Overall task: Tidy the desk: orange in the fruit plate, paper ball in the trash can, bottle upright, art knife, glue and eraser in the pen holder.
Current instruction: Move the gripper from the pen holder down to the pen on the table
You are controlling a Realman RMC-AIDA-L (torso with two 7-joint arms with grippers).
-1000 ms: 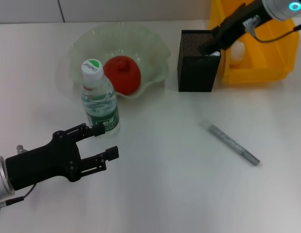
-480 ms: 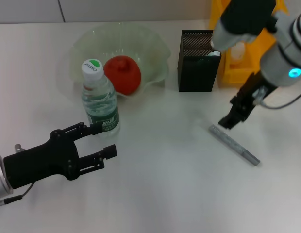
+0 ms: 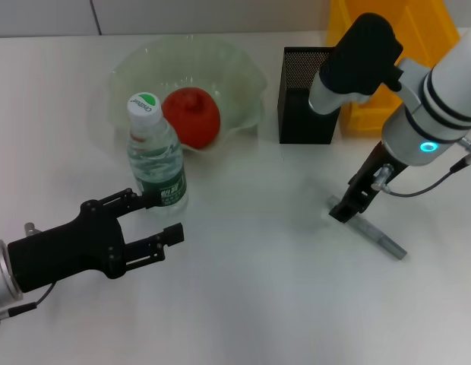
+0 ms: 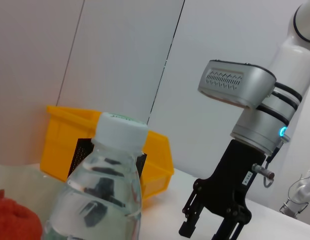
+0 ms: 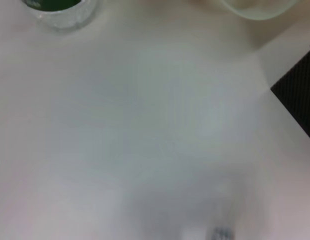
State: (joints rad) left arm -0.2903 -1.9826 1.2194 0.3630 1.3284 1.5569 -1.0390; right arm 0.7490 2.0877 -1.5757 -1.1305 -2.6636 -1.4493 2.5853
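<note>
Presently, on my desk (image 3: pixel 243 304):

1. My right gripper (image 3: pixel 346 207): low over the white tabletop, at the far end of the art knife (image 3: pixel 376 235). In the left wrist view its two black fingers (image 4: pixel 189 225) stand apart, pointing down. Whether they touch the knife I cannot tell.
2. Art knife: slim grey stick lying flat and slanted on the table, in front of the pen holder (image 3: pixel 308 97) and well apart from it; its far end is partly hidden under my right gripper.
3. My left gripper (image 3: pixel 161 219): fingers spread wide, holding nothing, hovering low just in front of the bottle (image 3: pixel 155 156); one upper fingertip sits just beside the green label.
4. Bottle: upright, white-and-green cap on, standing just in front of the fruit plate (image 3: pixel 243 68).
5. Orange (image 3: pixel 191 116): resting inside the fruit plate, towards its near side, directly behind the bottle.
6. Fruit plate: pale-green glass, wavy rim, at the back of the table, left of the pen holder.
7. Pen holder: black mesh box, upright, beside the trash can (image 3: pixel 425 23); my right forearm crosses in front of its right edge.
8. Trash can: yellow bin at the back right corner, largely hidden by my right arm; contents not visible.
</note>
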